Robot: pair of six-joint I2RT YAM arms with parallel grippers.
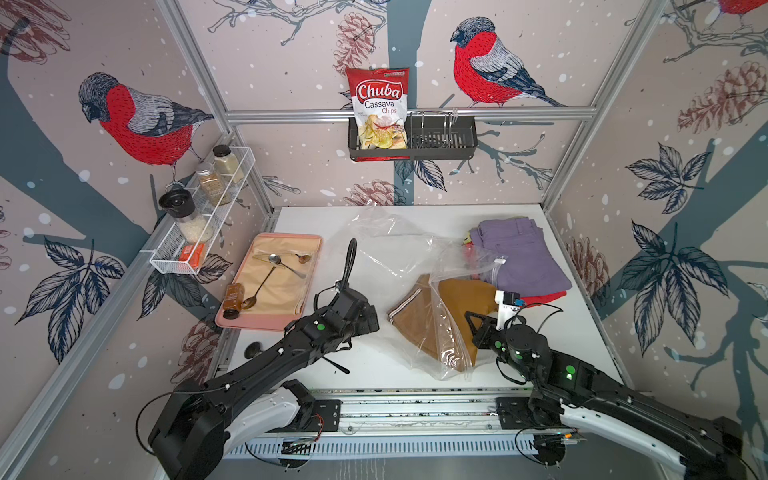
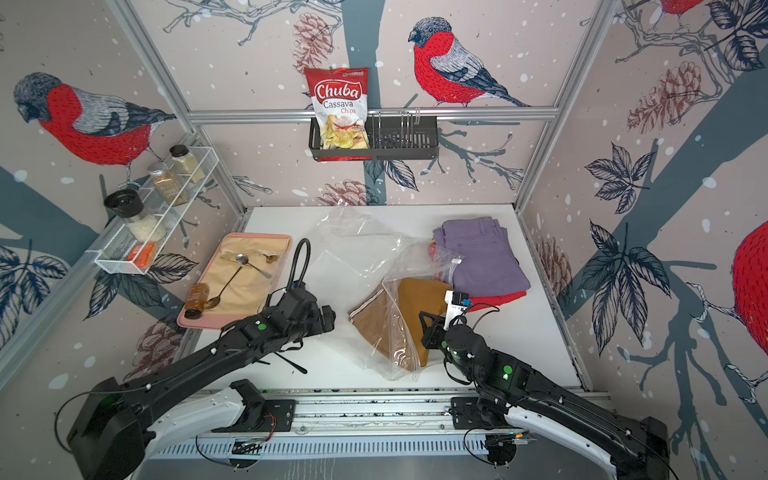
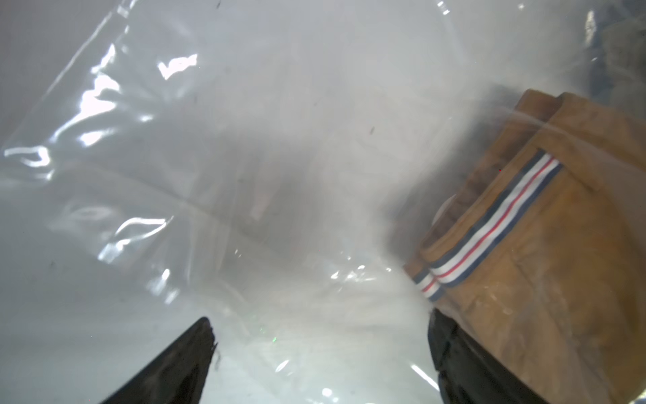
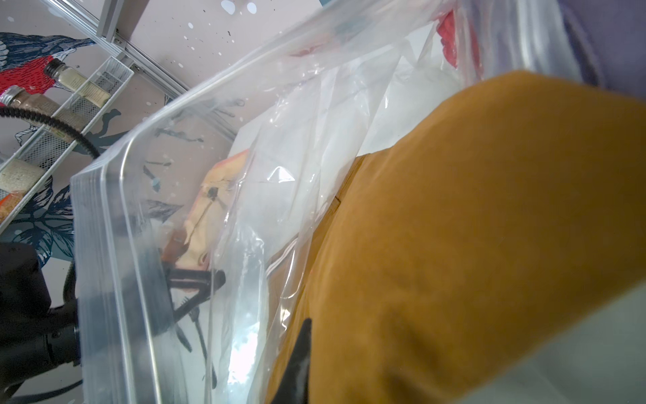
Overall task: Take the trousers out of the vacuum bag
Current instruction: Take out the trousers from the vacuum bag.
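While pinching brown trousers (image 1: 415,320) in right gripper (image 1: 478,326), likely to tug them clear of bag (image 1: 386,249) | holds left gripper (image 3: 320,320) spread wide beside striped waistband (image 3: 489,224), gripping nothing

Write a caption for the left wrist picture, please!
The left gripper, fingers wide open, faces mustard-brown trousers partly covered by the clear vacuum bag.

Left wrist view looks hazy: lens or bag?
Left wrist view: the bag covers most of the frame, glare streaks on its creases, yet the striped waistband is sharp. Right wrist view: the brown trousers blur up close.
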